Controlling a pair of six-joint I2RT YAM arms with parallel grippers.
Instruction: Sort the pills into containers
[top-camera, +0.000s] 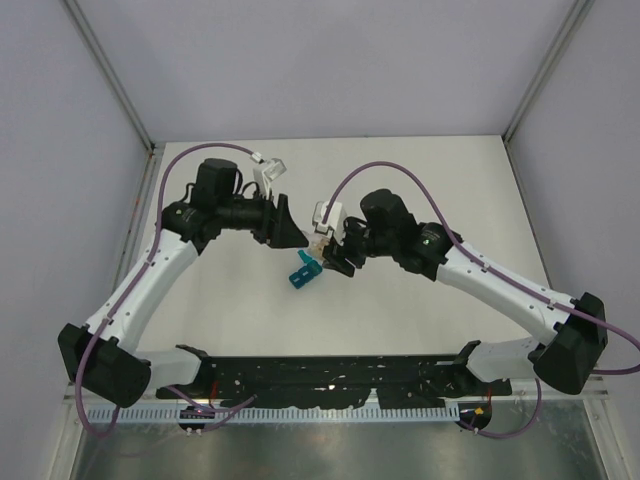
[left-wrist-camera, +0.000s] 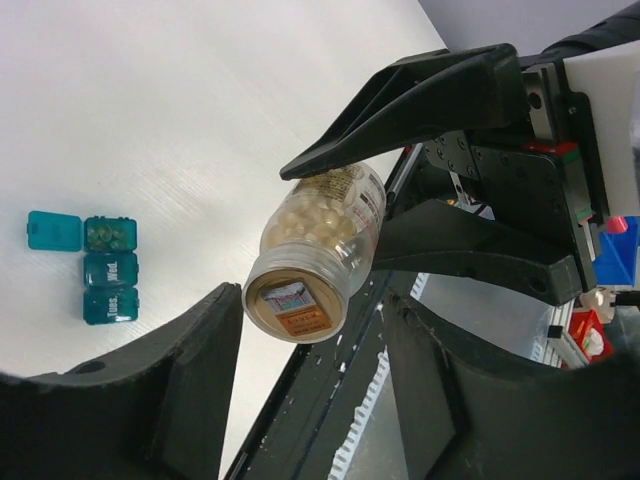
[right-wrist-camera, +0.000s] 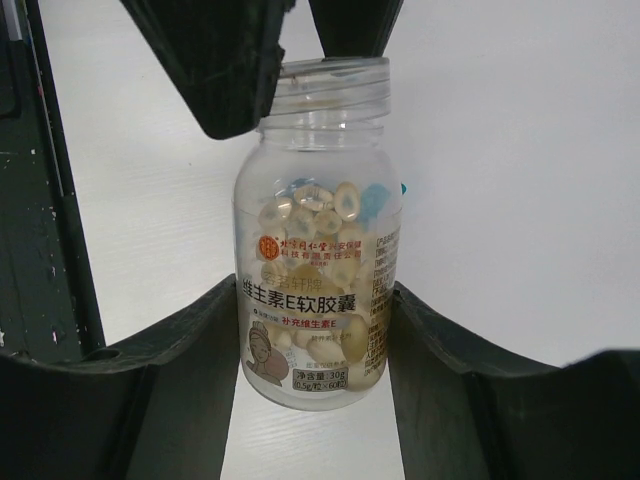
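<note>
Teal plastic is catching my eye first: the containers (top-camera: 302, 270), a strip of three joined boxes, are lying flat on the white table (top-camera: 430, 180) near the middle of the top view, just below the spot where the two arms' tips are meeting. In the left wrist view the strip is sitting at the left edge of the frame. Its top lid (left-wrist-camera: 54, 230) is hanging open to the left and a few pills (left-wrist-camera: 110, 233) are showing in that uncovered compartment, while the two compartments below it are lying under printed lids. The right gripper (right-wrist-camera: 312, 300) is clamping a clear bottle (right-wrist-camera: 318, 170) by its lower body, one dark finger pressing on each side. The bottle is hanging tilted in the air above the table, with pale pills heaped inside it and its threaded neck pointing toward the top of the right wrist frame. The left gripper (left-wrist-camera: 310, 300) is standing with its fingers apart, bracketing that neck end. One finger is sitting right against the rim and a sliver of gap is showing beside the other. I cannot tell whether either finger is actually touching the plastic.
</note>
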